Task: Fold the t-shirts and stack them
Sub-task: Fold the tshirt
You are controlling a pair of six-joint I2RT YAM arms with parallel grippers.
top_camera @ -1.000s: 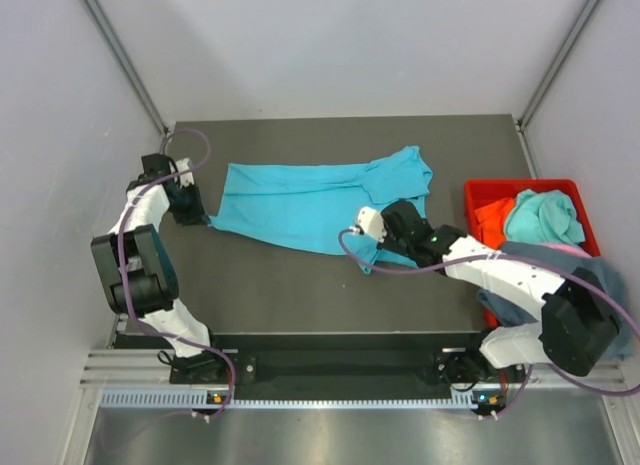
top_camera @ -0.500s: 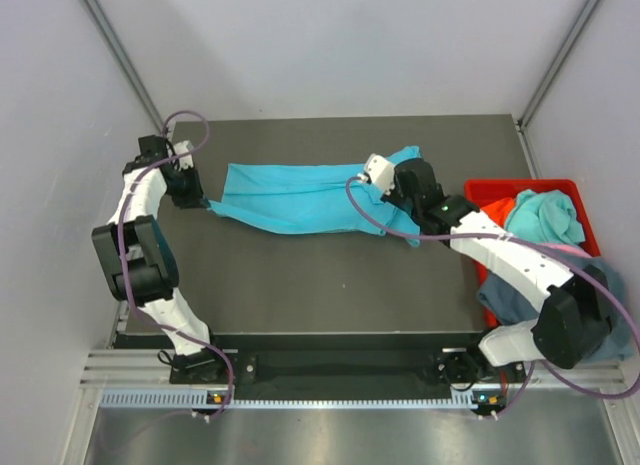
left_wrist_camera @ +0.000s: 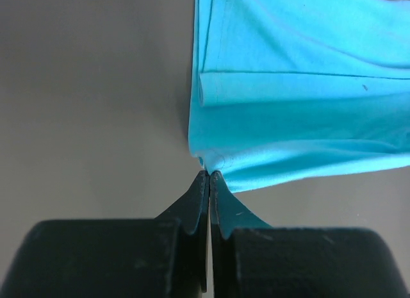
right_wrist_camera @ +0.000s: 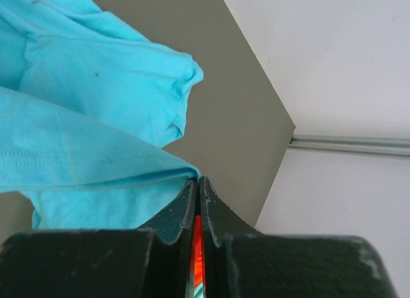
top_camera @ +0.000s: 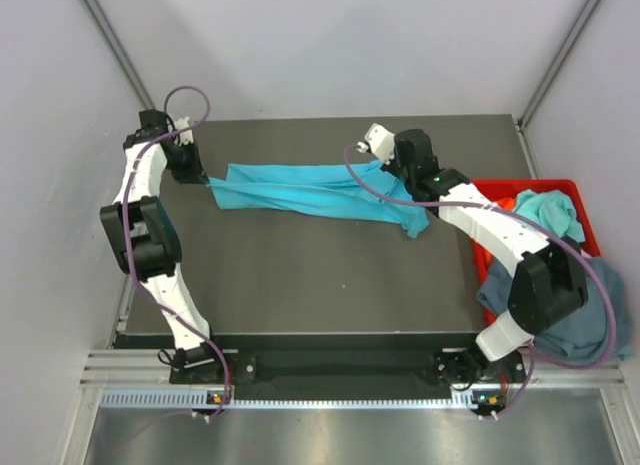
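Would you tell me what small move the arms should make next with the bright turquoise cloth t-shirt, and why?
Probably lower and open both claws. The left claw and right claw are shut on opposite ends of the bright turquoise cloth t-shirt, which lies stretched and doubled over across the dark table, so the fold looks ready to release.

Reference: table point(top_camera: 300, 275).
1. Stretched t-shirt point(top_camera: 310, 190): lying left to right across the table's far half.
2. My left gripper point(left_wrist_camera: 209, 176): table's far left, at that shirt's left end.
3. My right gripper point(right_wrist_camera: 198, 181): table's far right, at its right end.
4. Bin point(top_camera: 520, 187): at the table's right edge, with bunched t-shirts point(top_camera: 545, 215) inside and a draped t-shirt point(top_camera: 590, 320) over its near end.
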